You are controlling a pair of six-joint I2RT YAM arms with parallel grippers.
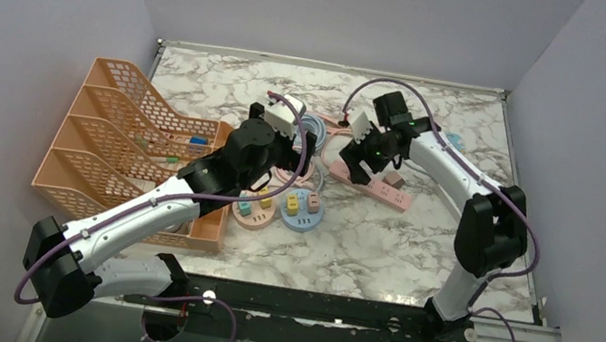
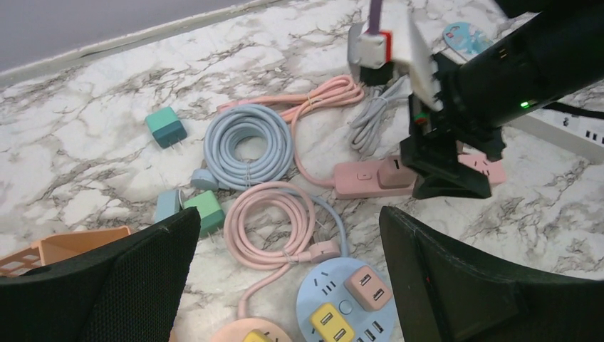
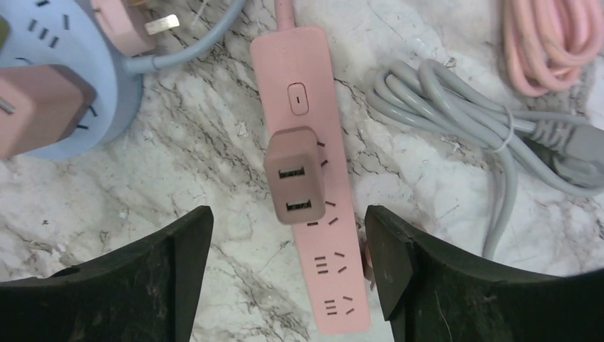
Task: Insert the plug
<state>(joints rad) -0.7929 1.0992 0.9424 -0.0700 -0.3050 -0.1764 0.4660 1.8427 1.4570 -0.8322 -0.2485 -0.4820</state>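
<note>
A pink power strip [image 3: 313, 206] lies on the marble table, also seen in the top view [image 1: 371, 184] and the left wrist view [image 2: 370, 178]. A brown-pink USB charger plug [image 3: 295, 174] sits in its sockets near the switch. My right gripper [image 3: 288, 267] is open and empty, hovering above the strip with its fingers on either side of the strip's free end. My left gripper [image 2: 288, 278] is open and empty above a coiled pink cord [image 2: 271, 224] and a round blue socket hub [image 2: 349, 303] that carries a pink and a yellow plug.
A round pink hub [image 1: 254, 210] and the blue hub [image 1: 303, 208] lie mid-table. A coiled blue cord [image 2: 248, 144], a grey cord [image 3: 491, 135], a teal adapter [image 2: 166, 127] and a green adapter [image 2: 204, 211] lie around. An orange file rack [image 1: 130, 139] stands at the left.
</note>
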